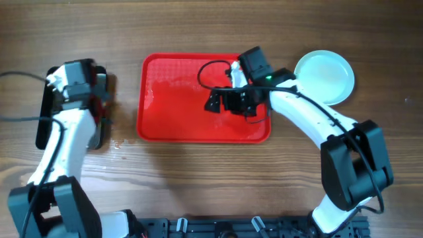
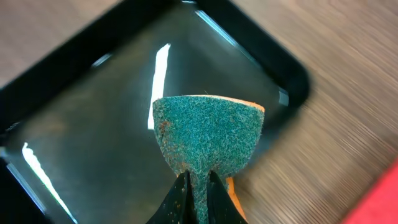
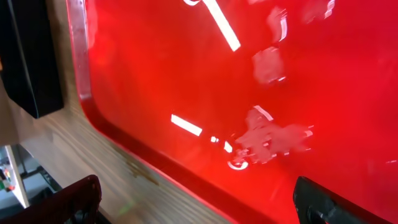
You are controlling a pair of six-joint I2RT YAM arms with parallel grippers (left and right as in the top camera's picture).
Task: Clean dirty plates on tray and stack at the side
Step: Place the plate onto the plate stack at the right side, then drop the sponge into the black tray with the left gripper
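Looking down on a wooden worktop, the view shows two robot arms, one at each side.

At far left, the left tool is pressed together on a green scouring sponge, pinching its narrow end. The sponge hangs above a glossy black tray, inside its raised rim. A narrow strip of bare wood separates this black tray from the next one.

In the centre lies the red tray. No plate rests on it. Its floor is bare apart from wet patches that catch the light.

The right tool hovers low over the right part of the red tray, near its low front rim. Its fingers are spread wide with nothing between them.

At far right, the pale blue-white plates sit on the worktop just beside the red tray's upper right corner. From above they read as one round disc, so I cannot tell how many are stacked. The right arm crosses their left edge.

Judging by this layout, the wiping and stacking look finished or nearly so. Parking the sponge and drawing both arms back seem to be all that is left.

There is free room over the red tray's left half and along the front of the worktop. The tight spots are the red tray's rim beneath the right tool and the plates close beside the right arm.
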